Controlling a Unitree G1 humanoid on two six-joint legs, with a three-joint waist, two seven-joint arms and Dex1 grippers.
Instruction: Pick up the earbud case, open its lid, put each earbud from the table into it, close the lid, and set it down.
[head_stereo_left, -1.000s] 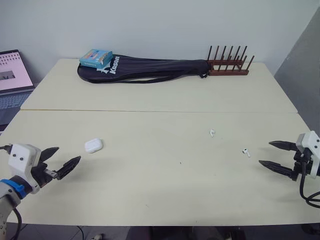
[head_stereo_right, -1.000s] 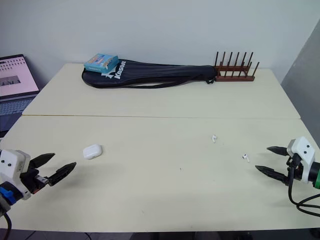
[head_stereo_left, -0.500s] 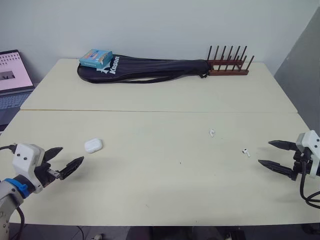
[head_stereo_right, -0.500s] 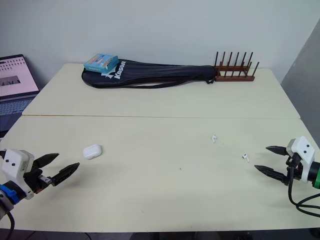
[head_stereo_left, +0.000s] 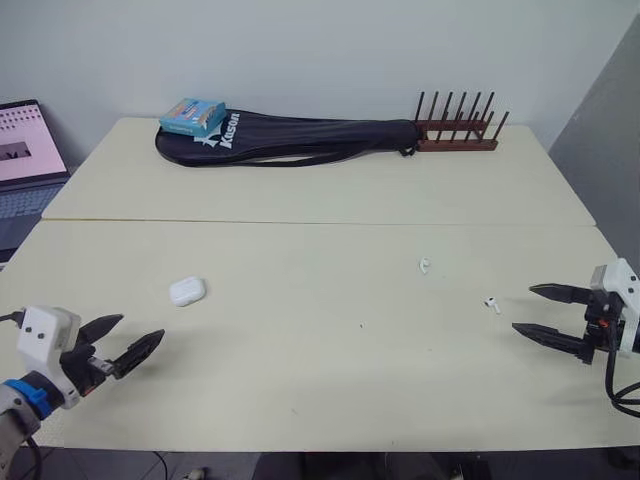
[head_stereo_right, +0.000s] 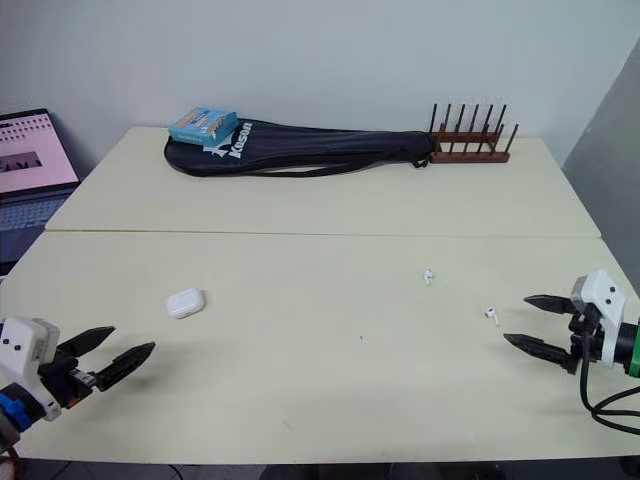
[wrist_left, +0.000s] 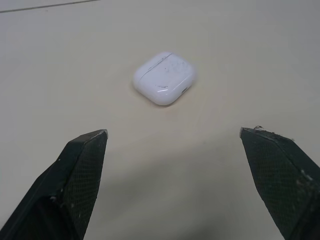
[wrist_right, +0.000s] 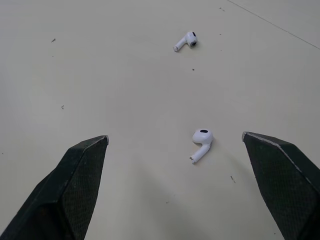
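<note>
The white earbud case (head_stereo_left: 187, 291) lies shut on the cream table, left of centre; the left wrist view has it as a rounded case (wrist_left: 164, 78) ahead of the fingers. My left gripper (head_stereo_left: 132, 337) hovers open near the front left edge, short of the case. Two white earbuds lie to the right: one earbud (head_stereo_left: 424, 265) near the middle, the other earbud (head_stereo_left: 492, 304) closer to my right gripper (head_stereo_left: 522, 310), which is open just right of it. The right wrist view has the near earbud (wrist_right: 201, 144) between the spread fingers and the far earbud (wrist_right: 185, 41) beyond.
A black racket bag (head_stereo_left: 290, 138) with a blue box (head_stereo_left: 191, 116) on it lies along the table's back edge. A brown peg rack (head_stereo_left: 458, 128) stands at the back right. A laptop (head_stereo_left: 25, 150) sits off the far left.
My left gripper has dropped back toward the front left edge, slightly away from the case. My right gripper has edged a little left toward the near earbud. Case and earbuds have not moved.
</note>
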